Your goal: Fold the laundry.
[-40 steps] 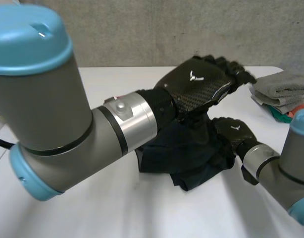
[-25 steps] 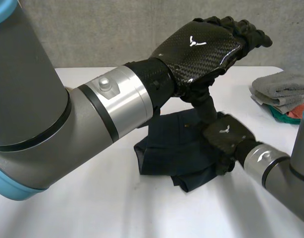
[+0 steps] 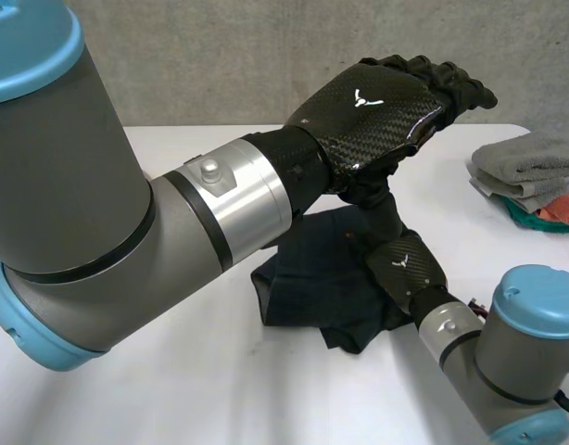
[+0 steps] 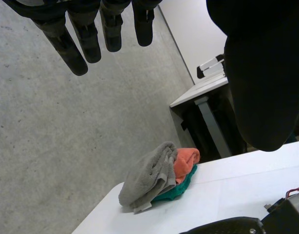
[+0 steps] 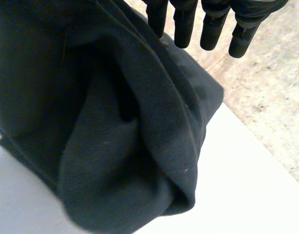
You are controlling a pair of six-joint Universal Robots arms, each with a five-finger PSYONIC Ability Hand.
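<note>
Near, the right robot hand (image 3: 407, 264) rests with straight fingers (image 5: 183, 29) on the right side of the dark garment (image 3: 312, 287), which lies crumpled mid-counter (image 3: 173, 389). The thumb of the raised left robot hand (image 3: 368, 102) hangs down over the cloth; that hand does not grip it. The garment looks soft, limp and light, and is likely best taken by an edge.

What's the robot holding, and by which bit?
Nothing: the left hand is raised open above the dark cloth; the right hand lies open against it.

Bright, diffuse overhead lighting: white table (image 3: 266, 399) evenly lit, specular glints on the left hand (image 3: 373, 102), soft shadow beneath the dark garment (image 3: 312, 278).
</note>
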